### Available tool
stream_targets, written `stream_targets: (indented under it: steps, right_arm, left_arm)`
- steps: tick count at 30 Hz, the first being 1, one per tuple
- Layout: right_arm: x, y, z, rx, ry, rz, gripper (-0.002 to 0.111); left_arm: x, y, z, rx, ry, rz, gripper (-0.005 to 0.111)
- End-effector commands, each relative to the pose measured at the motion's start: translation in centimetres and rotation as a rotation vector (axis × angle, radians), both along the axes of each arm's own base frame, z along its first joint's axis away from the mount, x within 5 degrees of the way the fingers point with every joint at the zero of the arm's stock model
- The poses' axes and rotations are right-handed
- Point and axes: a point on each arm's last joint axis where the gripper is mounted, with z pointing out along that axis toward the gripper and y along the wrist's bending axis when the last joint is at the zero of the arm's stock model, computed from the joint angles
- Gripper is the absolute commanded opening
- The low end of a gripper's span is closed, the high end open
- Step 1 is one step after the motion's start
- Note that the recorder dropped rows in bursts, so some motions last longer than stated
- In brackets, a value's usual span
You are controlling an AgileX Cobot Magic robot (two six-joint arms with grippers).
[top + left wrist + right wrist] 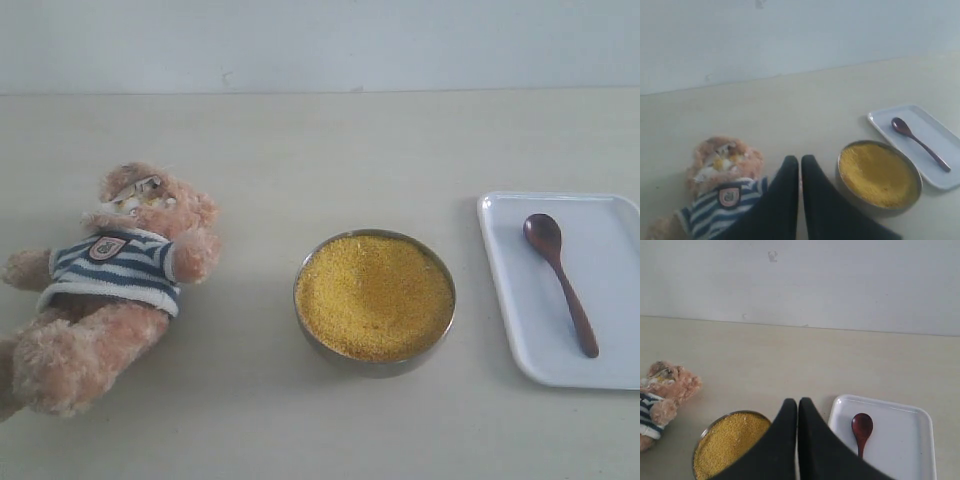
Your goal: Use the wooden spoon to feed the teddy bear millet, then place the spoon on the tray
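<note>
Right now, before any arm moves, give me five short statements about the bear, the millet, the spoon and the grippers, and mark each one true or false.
1. The wooden spoon lies on the tray. True.
2. The teddy bear sits upright. False: it is lying down.
3. The millet fills a metal bowl that stands between the bear and the tray. True.
4. The left gripper holds the spoon. False: its fingers are shut together on nothing.
5. The right gripper is wide open. False: it is shut, with nothing in it.
</note>
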Motion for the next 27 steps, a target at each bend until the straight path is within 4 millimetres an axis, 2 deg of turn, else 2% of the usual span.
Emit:
stream_targets:
  steps: [1,6,11,13,17,21,27]
  right_arm:
    - [-1.1,-0.1,-0.2,0.000,-0.011,0.003,0.000]
    - [-1.4,-0.2,-0.1,0.003,-0.026,0.002,0.000]
    - [-1.4,-0.2,-0.1,0.003,-0.026,0.002,0.000]
    - [-1.4,-0.2,-0.1,0.003,-0.026,0.002,0.000]
    - [-1.4,-0.2,-0.1,0.003,-0.026,0.002,0.000]
    - [-1.4,-0.2,-0.1,0.003,-0.026,0.002,0.000]
    - [-1.4,-0.2,-0.1,0.003,-0.026,0.002,0.000]
  left_arm:
    - [-1.6,-0.5,-1.4,-0.038,0.085,-0.084,0.004]
    - [-2.1,-1.4,-1.9,-0.171,0.154,-0.155,0.004]
    - [-1.9,-1.4,-1.7,-0.184,0.129,-0.149,0.004]
    - [-1.6,-1.0,-1.5,-0.117,0.048,-0.123,0.004]
    - [0.3,0.6,-0.9,-0.077,-0.216,0.084,0.004]
    - [1.1,2.2,-2.6,-0.069,-0.394,0.264,0.004]
    - [-0.4,3.1,-6.5,-0.027,-0.465,0.348,0.004]
